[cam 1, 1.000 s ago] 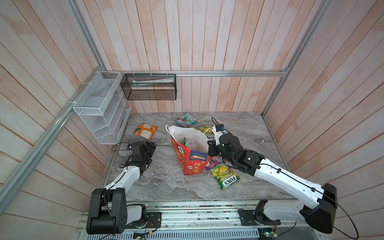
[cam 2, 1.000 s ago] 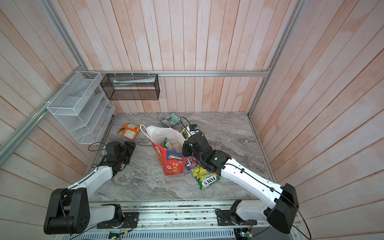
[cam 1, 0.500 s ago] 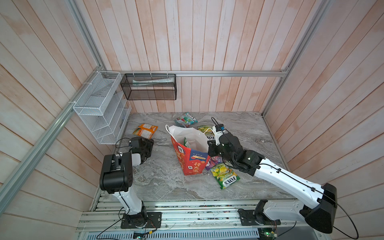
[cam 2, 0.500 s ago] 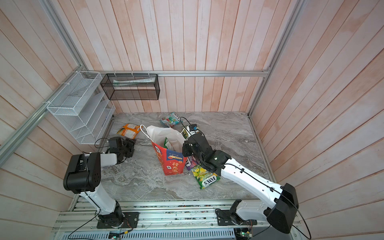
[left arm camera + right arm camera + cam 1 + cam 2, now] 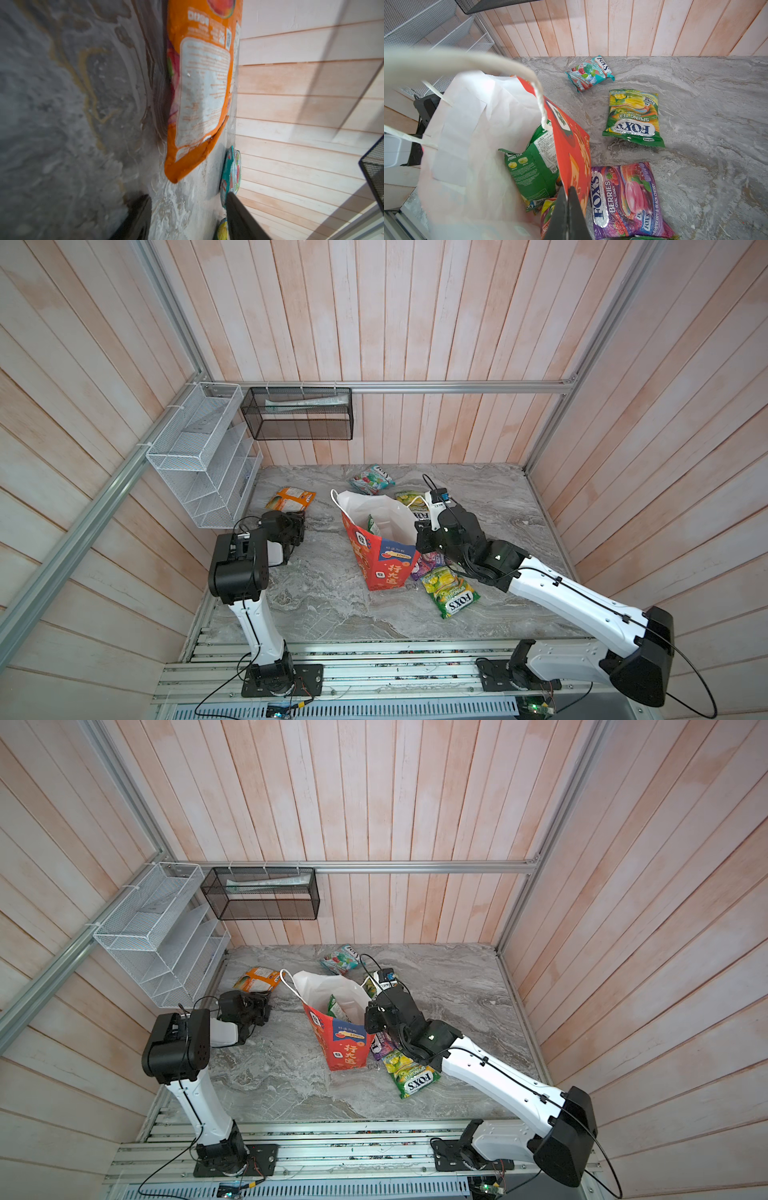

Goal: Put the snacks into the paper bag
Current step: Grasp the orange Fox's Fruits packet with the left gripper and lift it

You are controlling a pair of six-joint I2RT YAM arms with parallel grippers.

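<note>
Top views: the right gripper [image 5: 420, 536] is clamped on the rim of the upright paper bag [image 5: 384, 560], evidently to hold its mouth open; the left gripper [image 5: 298, 526] lies near the orange pouch [image 5: 291, 498]. Left wrist: jaws apart and empty, pouch just ahead. Right wrist: a green pouch [image 5: 533, 166] is inside the bag, a purple pouch [image 5: 623, 199] beside it. Since the earlier frame, the left arm's elbow has risen.

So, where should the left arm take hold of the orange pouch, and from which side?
Probably the sealed end nearest the left gripper, approached low from that side: the orange pouch lies flat, and that thin end looks slightly lifted off the table.
</note>
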